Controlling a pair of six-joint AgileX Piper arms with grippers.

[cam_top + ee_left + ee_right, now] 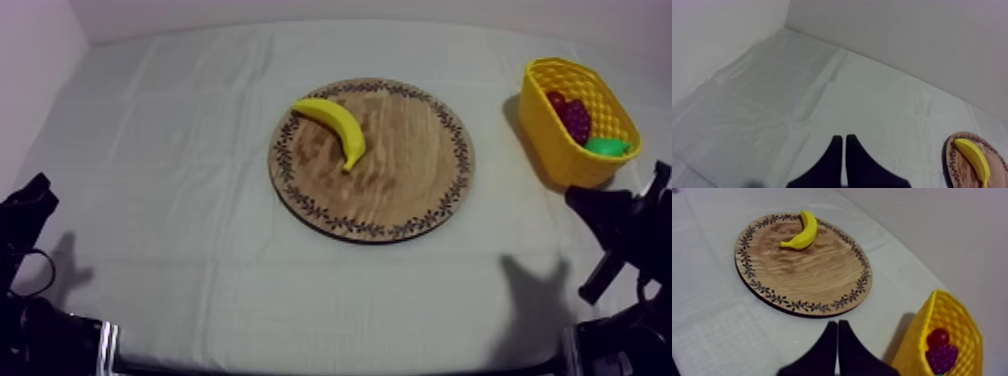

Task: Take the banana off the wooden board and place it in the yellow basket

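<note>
The banana (335, 128) lies on the wooden board (400, 185), near the far left edge, and nothing touches it. The board sits in the middle of the tabletop (180, 150). The yellow basket (556, 140) stands at the right side, well apart from the board. Inside it are a small red fruit (938, 337), a bunch of grapes (942, 358) and something green (607, 147). The left hand (844, 142) is closed with nothing in it, over bare tabletop off to the side of the board. The right hand (838, 328) is closed too and holds nothing, close to the basket.
</note>
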